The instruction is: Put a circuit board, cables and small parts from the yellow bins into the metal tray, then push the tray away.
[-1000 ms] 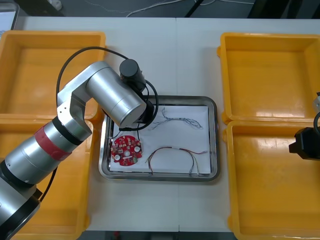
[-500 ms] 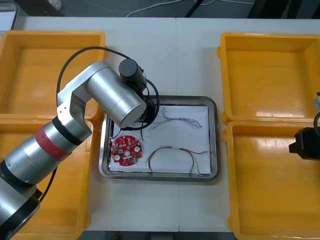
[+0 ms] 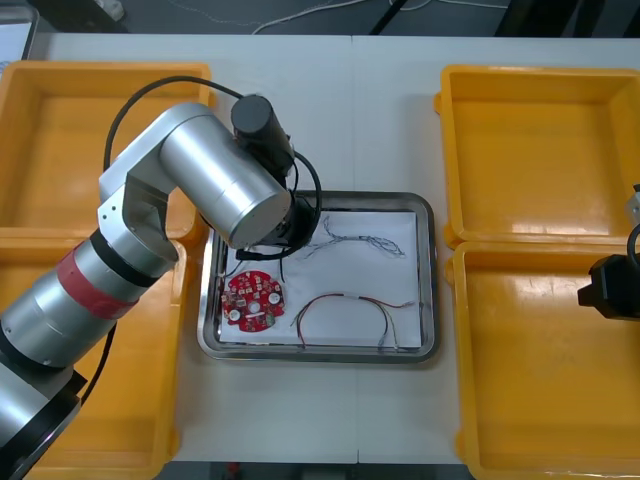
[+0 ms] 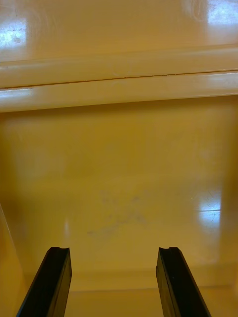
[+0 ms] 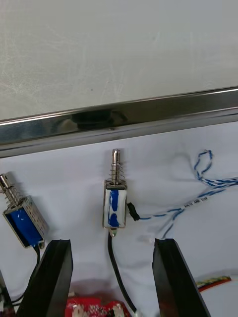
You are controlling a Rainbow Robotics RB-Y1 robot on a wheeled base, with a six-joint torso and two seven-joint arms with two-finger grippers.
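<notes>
The metal tray (image 3: 432, 290), white inside, sits with two yellow bins (image 3: 60, 150) to its left and two more to its right. In the tray lie a round red circuit board (image 3: 252, 300) at its near-left corner and a red and yellow cable (image 3: 345, 297) arching along its near side. A twisted blue and white cable (image 3: 362, 240) lies toward its far side.

The left gripper (image 5: 111, 241) hangs over the tray's far-left corner, fingers spread apart and clear of everything. Between them, on the white floor just inside the tray's far rim, lies a small metal part (image 5: 115, 203) with a black cable (image 5: 112, 265) trailing from it. A second small metal part (image 5: 24, 225) lies beside it, outside one finger.

The right gripper (image 4: 113, 250) is well right of the tray, over the near-right yellow bin (image 3: 530, 400), its fingers likewise apart.
</notes>
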